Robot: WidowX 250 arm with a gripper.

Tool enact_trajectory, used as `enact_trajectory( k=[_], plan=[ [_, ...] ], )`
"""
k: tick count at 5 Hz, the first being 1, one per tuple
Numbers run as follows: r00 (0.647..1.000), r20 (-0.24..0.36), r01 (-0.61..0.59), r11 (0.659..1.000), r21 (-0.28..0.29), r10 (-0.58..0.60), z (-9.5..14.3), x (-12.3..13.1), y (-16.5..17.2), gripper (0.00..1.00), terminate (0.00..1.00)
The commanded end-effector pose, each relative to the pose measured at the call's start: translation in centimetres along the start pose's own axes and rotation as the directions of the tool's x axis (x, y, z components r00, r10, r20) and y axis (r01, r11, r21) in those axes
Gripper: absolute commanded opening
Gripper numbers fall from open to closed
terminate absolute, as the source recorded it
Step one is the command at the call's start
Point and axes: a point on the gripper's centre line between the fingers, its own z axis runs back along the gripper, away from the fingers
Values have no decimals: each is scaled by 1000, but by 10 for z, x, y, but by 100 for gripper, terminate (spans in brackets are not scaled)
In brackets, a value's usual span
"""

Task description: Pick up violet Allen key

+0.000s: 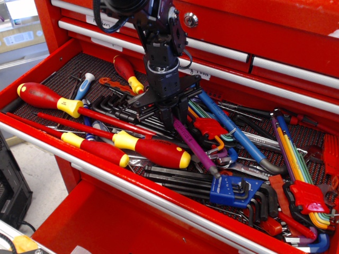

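The violet Allen key (195, 148) is a long thick purple rod lying slantwise over the tool pile in the open red drawer. Its lower end points toward the blue hex key holder (233, 190). My black gripper (170, 120) comes down from above and is shut on the key's upper end. That end is raised a little and hidden between the fingers. The key's lower tip still rests near the pile.
A long blue L-shaped key (233, 132) lies just right of the gripper. Red and yellow screwdrivers (153, 151) lie to the left and in front. A rainbow key set (296, 159) sits at the right. The drawer's front rail (132, 190) runs below.
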Motion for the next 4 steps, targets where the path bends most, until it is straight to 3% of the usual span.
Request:
enact_trajectory(
  k=[1,2,3,4],
  plan=[
    [999,41,5,1000,15,-5,37,13,-8,0,0],
    [988,153,-23,996,82,10,69,8,3,0,0],
    [961,270,-100,987,124,63,120,2,7,0,0],
    [929,363,-124,983,136,67,148,5,7,0,0]
  ],
)
